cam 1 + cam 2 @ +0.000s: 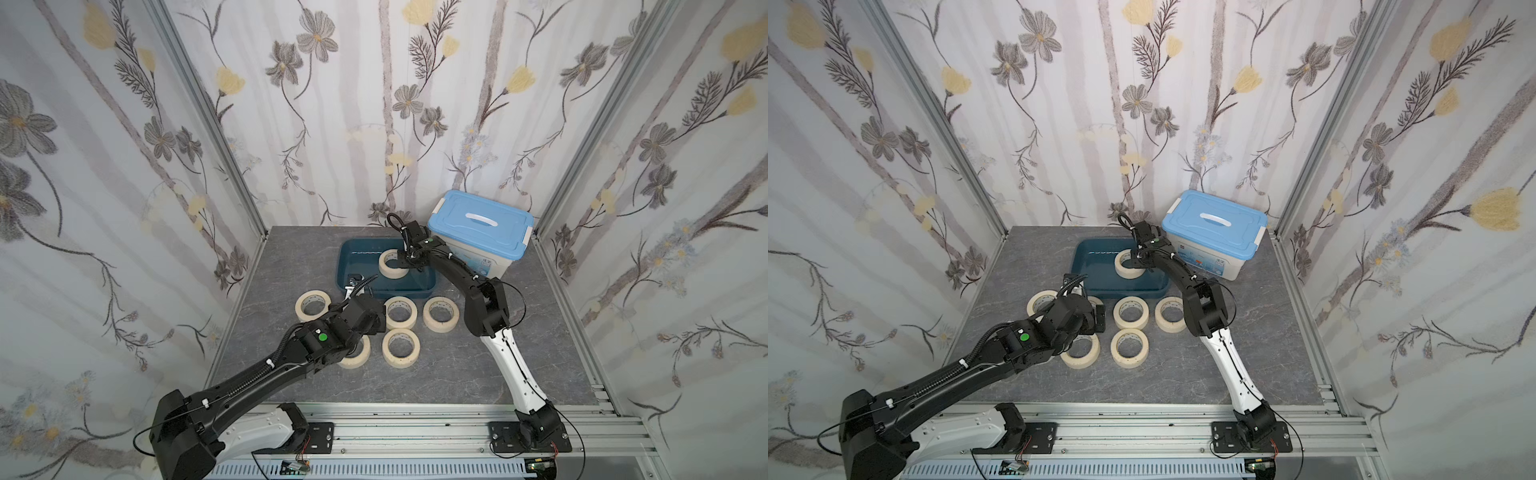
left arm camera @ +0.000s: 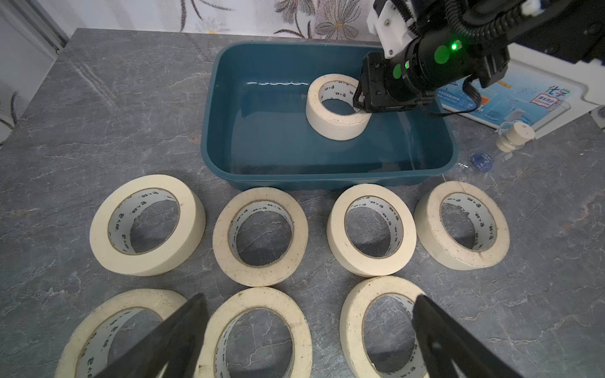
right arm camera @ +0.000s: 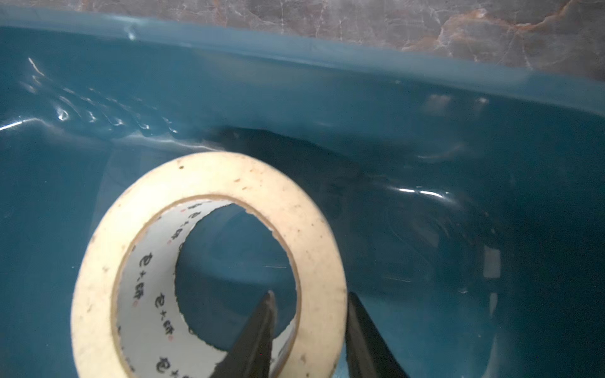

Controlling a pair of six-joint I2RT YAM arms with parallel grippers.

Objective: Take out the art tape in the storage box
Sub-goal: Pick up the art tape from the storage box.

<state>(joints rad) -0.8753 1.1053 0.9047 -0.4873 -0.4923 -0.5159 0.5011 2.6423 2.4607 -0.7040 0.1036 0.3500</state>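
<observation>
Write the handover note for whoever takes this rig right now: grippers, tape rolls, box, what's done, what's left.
Left gripper: open, empty, above the seven rolls on the table.
Right gripper: down in the storage box, jaws astride the wall of the last roll, one finger in its hole, one outside; a firm grip cannot be confirmed.
Done: seven rolls lie flat on the table in front of the box.
Left: lift the last roll out and set it with the others.
</observation>
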